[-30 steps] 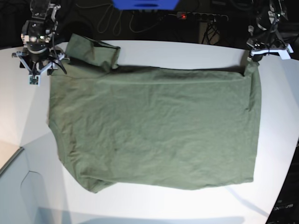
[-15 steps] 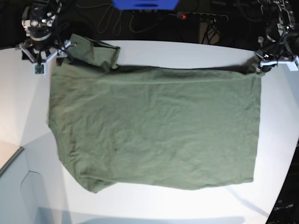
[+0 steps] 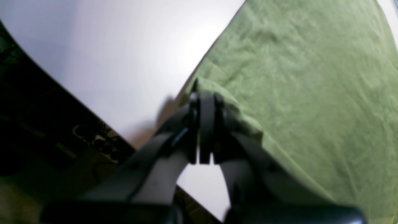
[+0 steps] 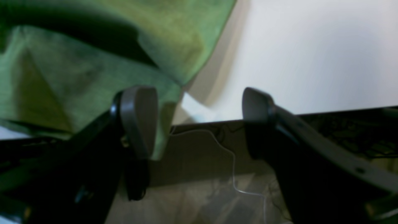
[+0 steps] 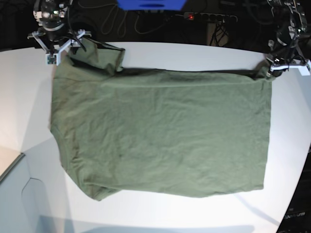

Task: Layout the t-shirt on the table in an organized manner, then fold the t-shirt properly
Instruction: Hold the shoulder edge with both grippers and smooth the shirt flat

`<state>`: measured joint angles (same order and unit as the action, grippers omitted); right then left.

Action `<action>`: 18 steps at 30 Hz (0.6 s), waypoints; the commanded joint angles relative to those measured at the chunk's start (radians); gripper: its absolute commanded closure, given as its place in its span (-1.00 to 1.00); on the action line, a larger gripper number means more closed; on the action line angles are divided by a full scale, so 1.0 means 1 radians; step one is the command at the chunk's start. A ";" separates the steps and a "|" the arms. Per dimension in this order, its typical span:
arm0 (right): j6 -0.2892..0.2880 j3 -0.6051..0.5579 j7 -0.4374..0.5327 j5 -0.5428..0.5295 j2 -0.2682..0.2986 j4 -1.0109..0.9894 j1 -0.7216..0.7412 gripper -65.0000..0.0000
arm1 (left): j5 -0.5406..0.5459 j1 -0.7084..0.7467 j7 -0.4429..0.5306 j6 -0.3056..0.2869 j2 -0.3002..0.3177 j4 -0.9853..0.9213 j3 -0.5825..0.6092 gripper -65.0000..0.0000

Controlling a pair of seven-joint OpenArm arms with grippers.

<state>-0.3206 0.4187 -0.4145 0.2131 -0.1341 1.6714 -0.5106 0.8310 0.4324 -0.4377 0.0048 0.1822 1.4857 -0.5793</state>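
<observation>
The dark olive t-shirt [image 5: 160, 131] lies spread flat across the white table [image 5: 194, 53], with one sleeve [image 5: 97, 53] folded up at the far left. My left gripper [image 5: 272, 68] is shut on the shirt's far right corner; in the left wrist view [image 3: 202, 102] its fingers are pressed together with cloth [image 3: 311, 77] bunched at the tips. My right gripper [image 5: 56, 51] hovers at the far left by the folded sleeve. In the right wrist view [image 4: 196, 115] it is open and empty, with the sleeve [image 4: 62, 77] beside and behind its left finger [image 4: 138, 118].
The table's far curved edge [image 4: 279, 113] runs just under my right gripper, with floor and cables beyond. A power strip [image 5: 209, 17] and a blue object [image 5: 150, 4] sit behind the table. A lower grey surface [image 5: 14, 194] is at the front left.
My right gripper has moved back and toward the folded sleeve. My left gripper pulled the shirt's far right corner outward, straightening the far edge, then held still.
</observation>
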 commanded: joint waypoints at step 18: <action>-0.013 -0.008 0.015 -0.002 -0.014 -0.064 0.045 0.00 | 0.004 0.000 0.015 -0.006 0.007 0.013 -0.005 0.99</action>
<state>-0.3191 0.4103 -0.3855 0.2020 -0.1471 1.6024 -0.4557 0.8314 0.4324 -0.4377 0.0048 0.1795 1.4853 -0.5797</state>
